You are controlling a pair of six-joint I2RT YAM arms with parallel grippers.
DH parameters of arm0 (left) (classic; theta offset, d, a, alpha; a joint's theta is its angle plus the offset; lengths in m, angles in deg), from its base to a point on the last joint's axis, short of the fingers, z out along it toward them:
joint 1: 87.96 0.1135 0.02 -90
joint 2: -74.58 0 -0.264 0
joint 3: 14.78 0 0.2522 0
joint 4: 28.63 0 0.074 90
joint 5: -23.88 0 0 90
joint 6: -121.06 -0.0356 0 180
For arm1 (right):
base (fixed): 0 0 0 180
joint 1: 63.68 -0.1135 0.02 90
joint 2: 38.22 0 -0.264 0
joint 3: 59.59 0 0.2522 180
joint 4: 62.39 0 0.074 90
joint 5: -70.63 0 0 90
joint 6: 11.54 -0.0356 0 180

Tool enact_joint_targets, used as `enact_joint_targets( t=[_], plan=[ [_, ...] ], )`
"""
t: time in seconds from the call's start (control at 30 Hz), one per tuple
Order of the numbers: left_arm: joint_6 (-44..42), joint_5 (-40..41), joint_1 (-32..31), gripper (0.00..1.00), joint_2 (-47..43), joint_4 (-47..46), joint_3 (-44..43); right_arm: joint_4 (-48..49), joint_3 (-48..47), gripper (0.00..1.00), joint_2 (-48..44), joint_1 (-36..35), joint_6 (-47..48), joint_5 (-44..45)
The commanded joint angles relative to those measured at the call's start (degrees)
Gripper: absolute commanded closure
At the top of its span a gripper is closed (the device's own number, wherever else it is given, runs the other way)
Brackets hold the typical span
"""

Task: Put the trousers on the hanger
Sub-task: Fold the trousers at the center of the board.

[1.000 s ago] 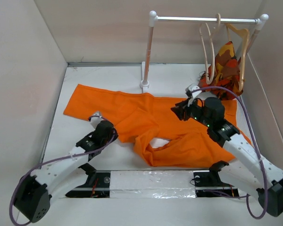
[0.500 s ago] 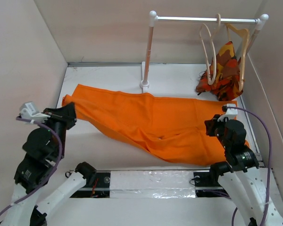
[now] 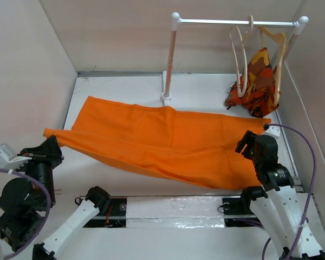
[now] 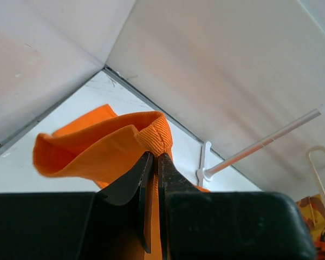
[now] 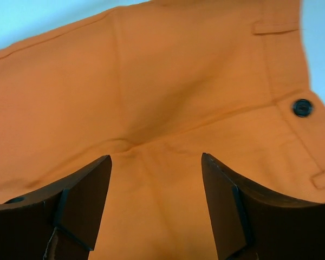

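The trousers lie spread across the white surface, bright orange, with their long axis running left to right and tilted slightly. The leg end is at your left and the waist end, with its dark button and belt loops, at your right. The left tool is pinched shut on a hemmed edge of the cloth and holds that corner raised off the surface near the left wall. The right tool hovers just above the waist area with its jaws wide apart, holding nothing. The hanger, thin and pale cream, hangs by its hook from the white rail at the far right. It is beside a darker wooden hanger that carries a patterned orange and brown garment. The hanger lies beyond the trousers' waist end, toward the back, and your right arm is clearly the nearer one; the left arm is well apart from it, at the opposite end of the cloth. Judged from this, the coming move turns on bringing one end of the trousers up and back toward the rail. Compared with a second ago, the cloth is no longer bunched with a loop of leg folded near the front. Since half a second ago the left tool has drawn its corner further left and nearer you, pulling the trousers longer and flatter, while the right arm sits in about the same place.
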Motion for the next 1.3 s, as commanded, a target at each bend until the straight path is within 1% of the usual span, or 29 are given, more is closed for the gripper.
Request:
enact_joint_targets(
  t=[0.0, 0.03, 0.07, 0.13, 0.17, 0.2, 0.23, 0.27, 0.3, 0.33, 0.37, 0.4, 0.43, 0.5, 0.53, 0.57, 0.63, 0.67, 0.7, 0.8, 0.87, 0.9, 0.97, 1.07, 1.1, 1.13, 1.27],
  plan=[
    [-6.9, 4.9, 1.0, 1.0, -4.2, -7.0, -0.8, 0.1, 1.5, 0.27, 1.3, 2.8, -4.6, 9.6],
    [-8.7, 5.3, 1.0, 1.0, -4.5, -9.2, -1.2, 0.1, 1.6, 0.27, 2.3, 4.0, -5.1, 9.9],
    [-9.5, 5.3, 1.0, 1.0, -4.7, -10.3, -1.3, 1.5, 1.7, 0.27, 4.5, 6.6, -4.9, 9.7],
    [-10.8, 3.2, 1.0, 1.0, -4.9, -12.6, 0.2, 3.5, 1.8, 0.26, 7.1, 10.0, -3.5, 9.8],
    [-10.8, 1.9, 1.0, 1.0, -4.9, -12.9, 1.4, 5.6, 1.7, 0.26, 8.6, 12.0, -2.8, 9.8],
    [-10.3, 0.7, 1.0, 1.0, -4.9, -12.9, 2.4, 7.1, 1.8, 0.25, 11.5, 16.4, -1.3, 9.3],
    [-9.2, -2.2, 1.0, 1.0, -5.0, -11.9, 4.7, 8.6, 1.9, 0.24, 13.1, 18.5, 0.0, 8.8],
    [-7.5, -3.5, 1.0, 1.0, -5.2, -11.7, 5.9, 12.5, 2.1, 0.22, 14.6, 20.8, 1.1, 8.0],
    [-7.0, -4.6, 1.0, 1.0, -5.7, -11.6, 7.0, 14.8, 2.3, 0.21, 18.8, 23.2, 4.8, 3.7],
    [-6.3, -5.5, 1.0, 1.0, -6.2, -11.1, 8.4, 18.8, 2.2, 0.2, 21.1, 27.8, 6.5, 1.1],
    [-5.9, -5.7, 1.0, 1.0, -6.6, -11.1, 8.9, 20.9, 2.2, 0.19, 23.4, 29.7, 8.0, -1.5],
    [-5.9, -6.0, 1.0, 1.0, -7.7, -11.1, 9.1, 22.7, 1.9, 0.18, 26.1, 31.6, 10.8, -6.8],
    [-5.9, -6.4, 1.0, 1.0, -8.3, -11.3, 9.2, 23.2, 1.1, 0.18, 31.0, 34.7, 11.7, -8.8],
    [-5.7, -7.4, 1.0, 1.0, -9.3, -11.3, 9.2, 26.9, -0.4, 0.19, 35.4, 36.4, 14.4, -13.9],
    [-5.5, -7.7, 1.0, 1.0, -9.4, -11.3, 9.2, 27.5, -1.1, 0.2, 39.4, 37.3, 14.4, -15.9],
    [-5.4, -8.1, 1.0, 1.0, -9.3, -11.3, 9.3, 28.6, -1.8, 0.2, 41.3, 38.1, 14.4, -18.4],
    [-5.1, -9.2, 1.0, 1.0, -9.1, -11.9, 9.9, 30.2, -3.6, 0.21, 44.5, 38.6, 13.2, -19.7],
    [-5.4, -9.3, 1.0, 1.0, -9.0, -12.3, 10.2, 31.5, -4.4, 0.22, 48.3, 38.6, 13.1, -20.8],
    [-5.6, -9.3, 1.0, 1.0, -8.7, -12.7, 10.4, 31.3, -6.8, 0.23, 50.5, 38.6, 13.3, -23.6],
    [-6.1, -8.9, 1.0, 1.0, -8.4, -13.3, 11.3, 30.2, -10.0, 0.26, 56.6, 39.1, 14.2, -26.8],
    [-6.5, -8.5, 1.0, 1.0, -8.5, -14.0, 12.0, 30.9, -11.0, 0.38, 57.3, 39.7, 13.9, -27.6],
    [-6.7, -8.4, 1.0, 1.0, -8.8, -14.3, 12.3, 31.2, -11.0, 0.43, 57.9, 40.3, 13.3, -28.3],
    [-6.8, -7.8, 1.0, 1.0, -9.0, -14.9, 12.9, 31.1, -12.1, 0.64, 58.5, 40.8, 13.2, -28.8],
    [-7.0, -7.1, 1.0, 1.0, -9.6, -15.4, 13.9, 30.8, -14.4, 0.85, 60.1, 41.3, 13.0, -32.0],
    [-7.1, -7.0, 1.0, 1.0, -9.9, -15.5, 14.0, 30.9, -14.9, 0.94, 60.4, 41.3, 12.4, -33.5],
    [-7.1, -6.7, 1.0, 1.0, -10.0, -15.4, 14.4, 31.1, -15.3, 1.0, 60.5, 41.3, 12.0, -34.2],
    [-7.0, -6.0, 1.0, 1.0, -10.7, -15.4, 14.9, 34.7, -17.1, 1.0, 59.1, 41.3, 9.8, -35.7]
  ],
)
